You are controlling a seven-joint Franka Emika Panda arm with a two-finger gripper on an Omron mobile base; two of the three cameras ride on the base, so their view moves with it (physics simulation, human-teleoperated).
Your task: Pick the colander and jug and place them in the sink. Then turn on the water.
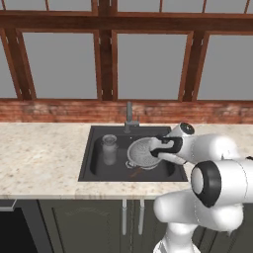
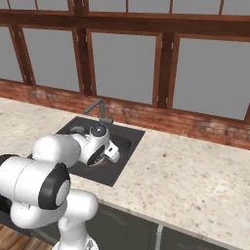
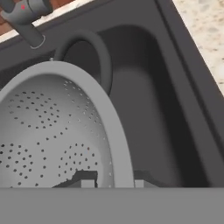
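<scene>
The silvery, hole-speckled colander sits inside the outline of the dark sink, on its right half. My gripper reaches in from the right. In the hand view its two fingertips stand on either side of the colander rim, so the gripper is shut on that rim. Whether the bowl touches the basin floor I cannot tell. The grey jug stands upright in the sink's left half, apart from the colander. In the right base view my arm hides the colander. The water is out of view.
A slim grey faucet rises behind the basin's middle, also seen as the faucet just beyond the colander. Speckled counter flanks the sink on both sides. A brick ledge and windows close off the back.
</scene>
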